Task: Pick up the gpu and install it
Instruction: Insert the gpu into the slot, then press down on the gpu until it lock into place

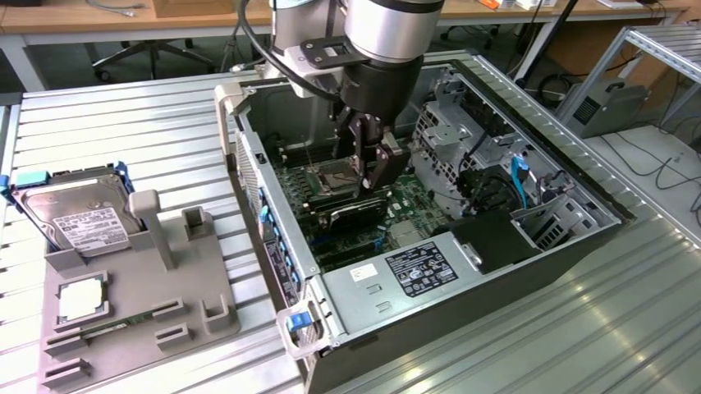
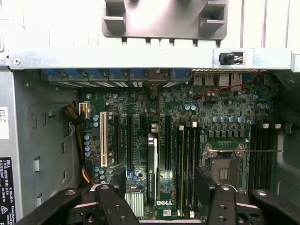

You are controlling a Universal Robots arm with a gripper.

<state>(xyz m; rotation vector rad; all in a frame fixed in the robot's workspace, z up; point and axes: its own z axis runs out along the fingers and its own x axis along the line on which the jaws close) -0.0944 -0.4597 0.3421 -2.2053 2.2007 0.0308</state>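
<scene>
Jaws [image 1: 370,168] apart inside the open case [image 1: 613,209]; gpu [image 2: 152,168] upright in its motherboard slot below

A robotics lab or test workshop is indicated — an open computer tower [image 1: 438,213] is laid on a counter [image 1: 131,123] of ribbed aluminium profile, beside a grey parts fixture [image 1: 164,312] holding a hard drive [image 1: 82,217]. Wooden desks [image 1: 121,18], office-chair legs [image 1: 148,56] and loose cables [image 1: 657,164] are seen behind — an industrial robot arm [image 1: 389,33] is mounted overhead.
</scene>
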